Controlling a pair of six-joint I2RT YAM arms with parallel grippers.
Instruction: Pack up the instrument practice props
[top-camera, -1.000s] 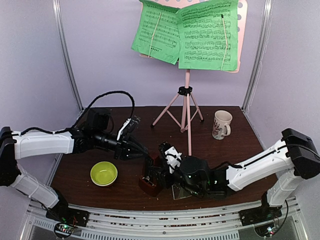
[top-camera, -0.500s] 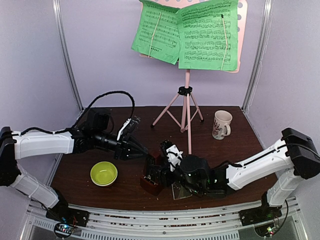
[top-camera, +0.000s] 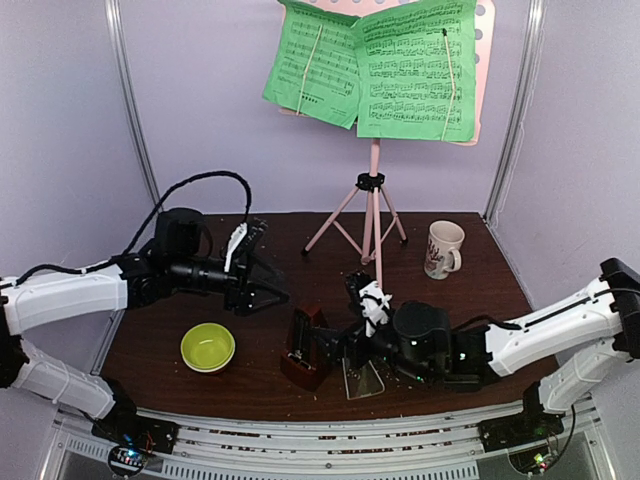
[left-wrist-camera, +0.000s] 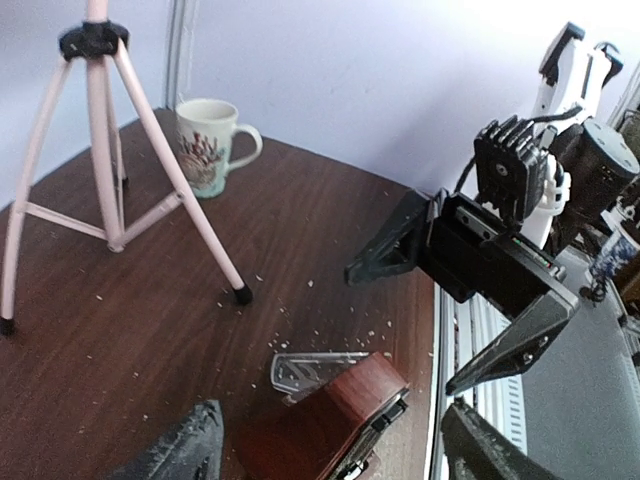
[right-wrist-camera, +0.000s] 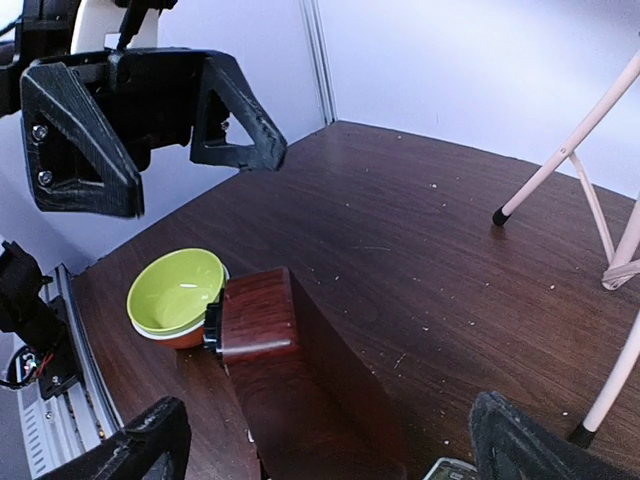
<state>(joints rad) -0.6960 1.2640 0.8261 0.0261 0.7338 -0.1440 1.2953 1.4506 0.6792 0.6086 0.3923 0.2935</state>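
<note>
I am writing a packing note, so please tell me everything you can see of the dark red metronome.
The metronome is a dark red pyramid with a glossy, wood-like body and black front parts. It stands upright on the brown table, uncovered. Seen from the top view, the yellow-green bowl sits to its left; the clear plastic cover lies close on its right, contact unclear. The left gripper and right gripper are open, and neither holds it.

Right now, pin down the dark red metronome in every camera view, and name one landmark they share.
Top external: metronome at front centre, right of the green bowl.
Left wrist: metronome at bottom centre, clear cover beside it.
Right wrist: metronome at bottom centre, green bowl at its left.
Shared landmark: pink stand's tripod legs, in all three.
</note>
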